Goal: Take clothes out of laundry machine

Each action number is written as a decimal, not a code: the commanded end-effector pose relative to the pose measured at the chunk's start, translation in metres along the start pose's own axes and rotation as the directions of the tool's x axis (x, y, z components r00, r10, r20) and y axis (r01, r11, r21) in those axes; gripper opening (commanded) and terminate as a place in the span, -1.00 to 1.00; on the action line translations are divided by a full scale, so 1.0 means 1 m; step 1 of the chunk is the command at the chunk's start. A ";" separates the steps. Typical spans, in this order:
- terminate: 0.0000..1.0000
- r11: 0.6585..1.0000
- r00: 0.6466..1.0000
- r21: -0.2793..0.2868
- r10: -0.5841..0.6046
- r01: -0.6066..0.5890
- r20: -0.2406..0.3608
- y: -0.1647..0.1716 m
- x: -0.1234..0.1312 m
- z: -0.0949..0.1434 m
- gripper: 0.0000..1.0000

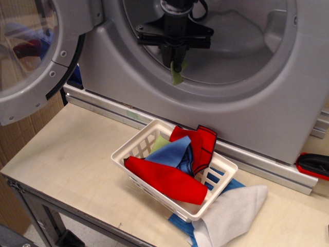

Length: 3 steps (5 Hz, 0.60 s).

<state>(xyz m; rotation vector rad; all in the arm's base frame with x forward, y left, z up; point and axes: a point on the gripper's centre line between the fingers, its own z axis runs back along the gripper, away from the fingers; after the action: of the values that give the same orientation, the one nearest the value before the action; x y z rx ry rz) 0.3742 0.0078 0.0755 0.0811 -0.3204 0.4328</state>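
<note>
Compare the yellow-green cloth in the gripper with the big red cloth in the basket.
The yellow-green cloth is small; the red cloth is much larger. The yellow-green cloth hangs from the gripper at the laundry machine's drum opening; the red cloth lies draped in the white basket on the table. Only a narrow strip of the yellow-green one shows; the red one spreads wide. Both are limp fabric.

We found no writing, label, brand mark, number or sign that could be read anywhere in this view.
</note>
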 end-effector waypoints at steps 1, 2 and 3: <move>-1.00 0.995 0.999 -0.100 0.003 0.002 0.045 0.017 -0.048 0.039 -1.00; -1.00 0.997 1.000 -0.081 -0.009 0.010 0.014 0.020 -0.080 0.036 -1.00; -1.00 0.993 0.999 -0.111 -0.029 0.027 -0.017 0.018 -0.102 0.021 -1.00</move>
<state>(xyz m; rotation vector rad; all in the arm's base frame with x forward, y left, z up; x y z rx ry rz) 0.2689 -0.0237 0.0501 -0.0203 -0.2830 0.3874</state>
